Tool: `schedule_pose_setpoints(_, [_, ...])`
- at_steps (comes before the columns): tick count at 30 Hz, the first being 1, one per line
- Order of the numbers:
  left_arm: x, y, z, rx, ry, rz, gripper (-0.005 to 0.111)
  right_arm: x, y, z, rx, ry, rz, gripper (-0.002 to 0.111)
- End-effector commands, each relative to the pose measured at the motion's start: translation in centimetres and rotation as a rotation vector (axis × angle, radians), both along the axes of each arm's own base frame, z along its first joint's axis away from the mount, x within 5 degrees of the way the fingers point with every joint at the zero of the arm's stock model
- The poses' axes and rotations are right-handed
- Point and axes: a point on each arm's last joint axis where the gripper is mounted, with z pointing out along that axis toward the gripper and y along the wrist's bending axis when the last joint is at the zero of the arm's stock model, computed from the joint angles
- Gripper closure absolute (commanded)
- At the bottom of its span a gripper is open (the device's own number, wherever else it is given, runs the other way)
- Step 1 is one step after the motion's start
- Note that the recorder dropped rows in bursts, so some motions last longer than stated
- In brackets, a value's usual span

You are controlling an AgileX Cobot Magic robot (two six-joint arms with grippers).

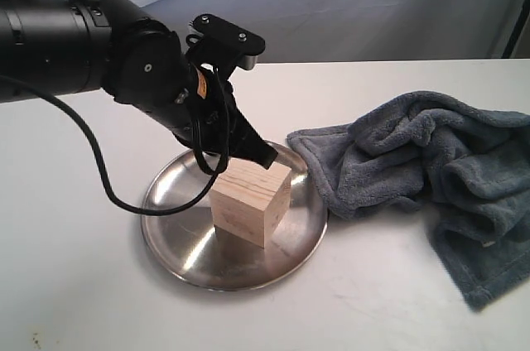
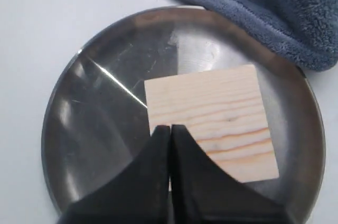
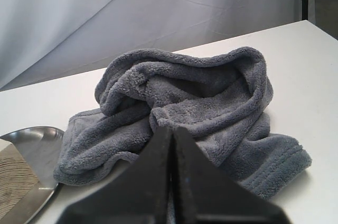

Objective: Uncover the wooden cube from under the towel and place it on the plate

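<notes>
On the plate [image 1: 240, 266] sits the cube [image 1: 248, 202]; left gripper [image 2: 170, 129] and right gripper [image 3: 172, 130] jaws closed

Right gripper [image 3: 171, 130], fingers together, faces the crumpled towel [image 3: 185, 97] (its edge apparently touching the plate [image 3: 37, 139]).

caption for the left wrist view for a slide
Shut left end effector over the wooden cube sitting on the steel plate, towel at its rim.

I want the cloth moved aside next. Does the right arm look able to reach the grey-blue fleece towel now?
Probably yes. The right pincer points at the crumpled grey-blue fleece towel with nothing between them; its jaws are shut, so they would have to open first.
</notes>
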Motion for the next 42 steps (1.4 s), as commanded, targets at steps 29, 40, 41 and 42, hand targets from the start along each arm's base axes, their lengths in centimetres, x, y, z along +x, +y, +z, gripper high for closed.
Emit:
schedule_pose_setpoints(29, [-3.4,21.2,4.9,-0.037,0.132,0.65,0.107,0.0,0.0,-0.2,0.009,0.006,0.005,0.105])
schedule_pose_setpoints(40, [-11.9,22.1,6.2,-0.178,-0.142,0.624,0.107,0.0,0.0,-0.2,0.009,0.006,0.005,0.105])
schedule_pose_setpoints(41, [-12.8,22.2,6.2,-0.188,-0.165,0.622,0.107,0.0,0.0,-0.2,0.009,0.006,0.005,0.105])
schedule_pose_setpoints(42, [-13.6,22.2,6.2,-0.198,-0.189,0.62,0.107,0.0,0.0,-0.2,0.009,0.006,0.005,0.105])
